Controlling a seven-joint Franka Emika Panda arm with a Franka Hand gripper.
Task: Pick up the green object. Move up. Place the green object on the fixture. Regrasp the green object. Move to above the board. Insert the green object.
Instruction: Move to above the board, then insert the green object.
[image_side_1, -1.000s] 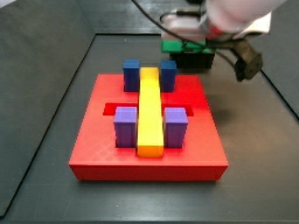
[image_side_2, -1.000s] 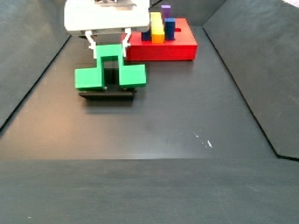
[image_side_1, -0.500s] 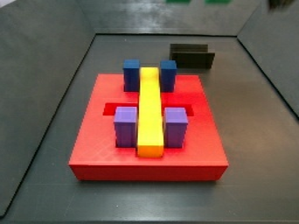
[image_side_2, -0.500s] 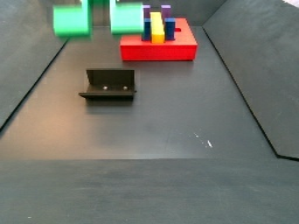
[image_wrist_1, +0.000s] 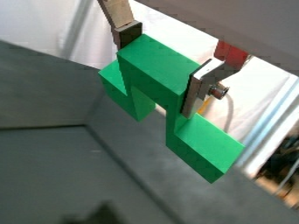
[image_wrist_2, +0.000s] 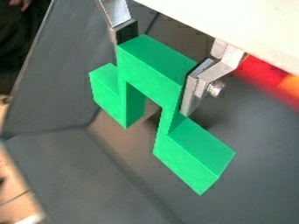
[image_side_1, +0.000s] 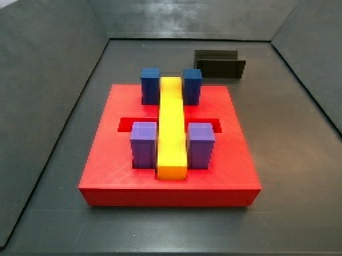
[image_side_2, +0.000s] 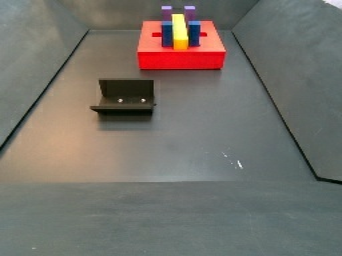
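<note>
In both wrist views the hand (image_wrist_1: 167, 63) is clamped on the green object (image_wrist_1: 163, 105), its silver fingers (image_wrist_1: 207, 83) pressed against opposite faces of the block's bar, one on each side. The block's two legs stick out away from the hand, with the notch between them open and plainly visible in a wrist view (image_wrist_2: 155, 109). It hangs clear of the dark floor below, touching nothing but the fingers (image_wrist_2: 201, 86). A strip of red shows just past one finger in that same wrist view, too close to the frame's margin to tell what it is.

Neither the hand nor the green object appears in either side view.

The board (image_side_1: 110, 160) lies flat on the dark floor (image_side_2: 187, 170). A long yellow bar (image_side_1: 171, 130) runs along its middle, with two blue blocks (image_side_1: 151, 84) flanking the bar at the far end and two purple blocks (image_side_1: 142, 143) flanking it nearer the front edge. Dark rectangular slots show in the red surface beside the purple blocks.

The fixture (image_side_2: 123, 98) stands on the floor well apart from the board, nothing resting on it; in a side view (image_side_1: 221, 64) it sits beyond the board's far edge, near the back wall.
</note>
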